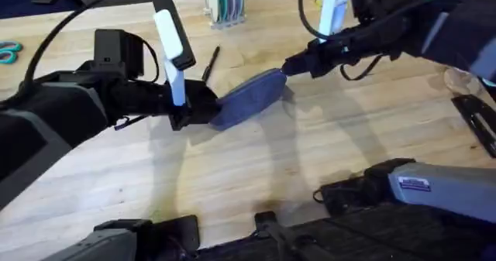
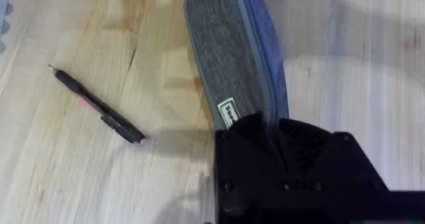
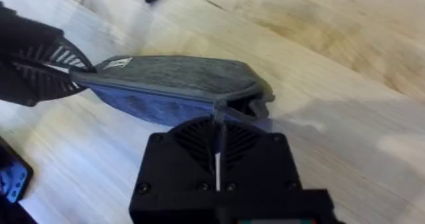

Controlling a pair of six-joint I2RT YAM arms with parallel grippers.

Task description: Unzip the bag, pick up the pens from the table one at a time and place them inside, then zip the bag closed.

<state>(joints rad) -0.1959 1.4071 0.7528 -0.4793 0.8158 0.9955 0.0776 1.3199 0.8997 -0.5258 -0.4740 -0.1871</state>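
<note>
Overhead: the bag (image 1: 252, 97) is held above the desk (image 1: 256, 176), my two pincers at its two ends. My left pincer (image 1: 203, 112) clamps the bag's near-left end; my right pincer (image 1: 290, 66) pinches the far-right end. The pen (image 1: 210, 63) lies on the desk just beyond the bag, apart from it.

Left wrist: left pincer (image 2: 271, 132) closed tight on the bag's (image 2: 229, 58) end seam, beside a small white label (image 2: 228, 112). Pen (image 2: 98, 106) lies off the bag's label side, not touching it.

Right wrist: right pincer (image 3: 219, 114) narrow, gripping at the bag's (image 3: 169, 84) zipper end, likely the pull tab; the tab itself is hidden between my fingers. Left pincer (image 3: 63, 74) holds the opposite end.

Handling guess: bag is soft, light fabric and sags, so I hold both ends taut and pull by the tab. Pen is thin, stiff, may roll; take it mid-barrel. Can't tell if the zipper has opened at all.
</note>
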